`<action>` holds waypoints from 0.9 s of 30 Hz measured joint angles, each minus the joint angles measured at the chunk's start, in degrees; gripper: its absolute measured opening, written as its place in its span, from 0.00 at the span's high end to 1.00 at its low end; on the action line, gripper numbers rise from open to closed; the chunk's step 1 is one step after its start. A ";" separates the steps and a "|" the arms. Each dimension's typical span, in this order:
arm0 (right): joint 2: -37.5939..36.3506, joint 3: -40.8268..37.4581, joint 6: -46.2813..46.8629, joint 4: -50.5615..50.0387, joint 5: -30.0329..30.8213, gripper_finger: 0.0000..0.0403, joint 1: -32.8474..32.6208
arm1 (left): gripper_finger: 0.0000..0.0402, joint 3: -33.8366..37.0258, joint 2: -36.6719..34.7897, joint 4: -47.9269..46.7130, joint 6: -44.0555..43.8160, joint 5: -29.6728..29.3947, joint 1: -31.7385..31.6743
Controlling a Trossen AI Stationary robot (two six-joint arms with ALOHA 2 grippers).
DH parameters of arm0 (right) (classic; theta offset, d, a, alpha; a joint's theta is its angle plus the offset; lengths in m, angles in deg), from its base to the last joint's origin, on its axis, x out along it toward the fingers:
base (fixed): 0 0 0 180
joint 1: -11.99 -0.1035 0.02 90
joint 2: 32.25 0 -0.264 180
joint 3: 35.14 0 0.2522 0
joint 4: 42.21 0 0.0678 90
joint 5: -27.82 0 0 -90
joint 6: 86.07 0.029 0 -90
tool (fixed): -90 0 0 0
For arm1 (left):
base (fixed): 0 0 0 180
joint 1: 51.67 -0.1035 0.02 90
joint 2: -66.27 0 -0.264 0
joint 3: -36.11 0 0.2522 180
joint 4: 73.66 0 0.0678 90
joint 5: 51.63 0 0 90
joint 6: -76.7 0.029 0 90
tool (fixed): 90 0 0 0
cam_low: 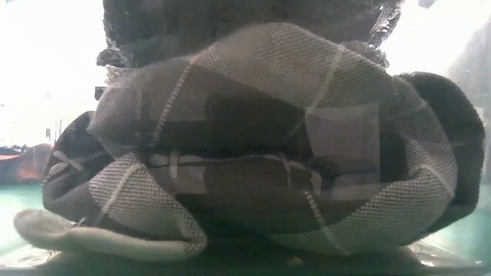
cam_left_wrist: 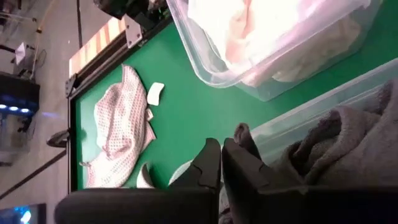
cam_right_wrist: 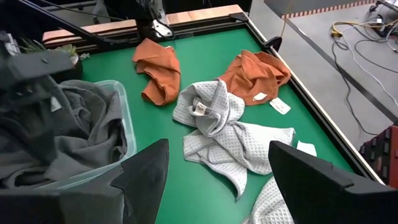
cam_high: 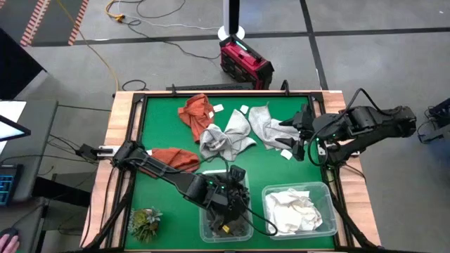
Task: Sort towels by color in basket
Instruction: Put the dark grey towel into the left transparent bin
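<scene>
My left gripper is low over a clear bin at the table's near edge that holds dark grey towels. Its fingers are shut on a tuft of one dark grey towel. My right gripper is wide open at the right, well above a light grey towel lying flat on the green table; it touches nothing. A second light grey towel and two rust-orange towels lie crumpled on the table. White towels fill the right bin. My left gripper pinches a small tuft of a dark grey towel at its fingertips, just inside the bin's far rim. The fingers come from above, slanting down. The rest of the towel lies slack in the bin on the other dark towels.
A small green plant tuft sits at the near left corner. White tags lie loose by the towels. The low view is filled by the dark towels against the bin wall. A wooden rim edges the table.
</scene>
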 joint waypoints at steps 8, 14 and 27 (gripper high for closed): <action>-0.02 0.00 -0.02 -0.21 1.01 0.24 0.00 | 1.00 -0.22 -7.55 2.54 4.66 6.35 0.11; -0.02 0.00 -0.04 -0.52 1.03 0.24 0.00 | 1.00 0.10 -10.24 -19.59 -0.96 20.40 0.43; -0.02 0.04 1.07 -0.60 1.05 0.24 0.00 | 1.00 6.23 -10.58 -41.63 -20.37 0.24 11.26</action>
